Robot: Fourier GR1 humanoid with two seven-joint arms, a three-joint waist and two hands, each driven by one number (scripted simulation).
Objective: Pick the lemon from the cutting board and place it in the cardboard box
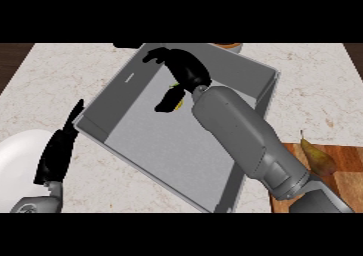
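Note:
My right hand [188, 67] reaches over the inside of the grey open-topped box [140, 135], its forearm crossing the box's near right wall. The fingers are curled and the thumb bends downward. Only a yellow sliver of the lemon [179, 104] shows, tucked between the thumb and the palm above the box floor; the hand covers the remainder. The wooden cutting board [346, 160] lies at the lower right, partly behind the forearm. Left of the box, my left hand [57, 152] rests open with its fingers pointing up.
A white plate [14, 155] sits at the lower left beside my left hand. An olive-yellow pointed item [317, 156] lies on the cutting board. An orange-topped thing [230, 46] peeks from behind the box's far edge. Marble counter [317, 90] surrounds the box.

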